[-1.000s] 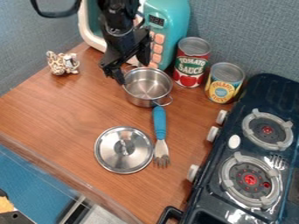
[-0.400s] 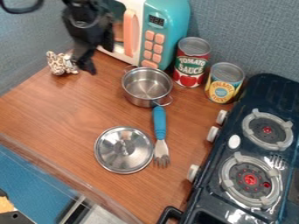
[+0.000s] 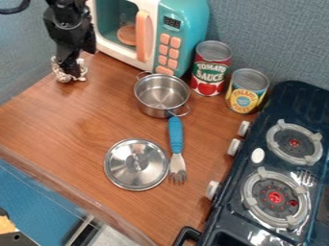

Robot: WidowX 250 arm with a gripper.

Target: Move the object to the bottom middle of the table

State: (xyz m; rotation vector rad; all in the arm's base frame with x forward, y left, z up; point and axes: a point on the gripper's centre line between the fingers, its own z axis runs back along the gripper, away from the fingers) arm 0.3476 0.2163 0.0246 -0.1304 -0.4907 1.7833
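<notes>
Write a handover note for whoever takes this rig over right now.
Gripper: down at the small spotted toy, overlapping it in view; whether it has a grip can't be told.
Job's thing: the task names no object; the toy looks the likely one. It sits at the table's upper left, left of the toy microwave.
Done: gripper is at the toy.
Left: secure the toy, carry it to the bottom middle, set it down, release.
Watch: the pot lid and blue-handled fork lie near that end.
</notes>
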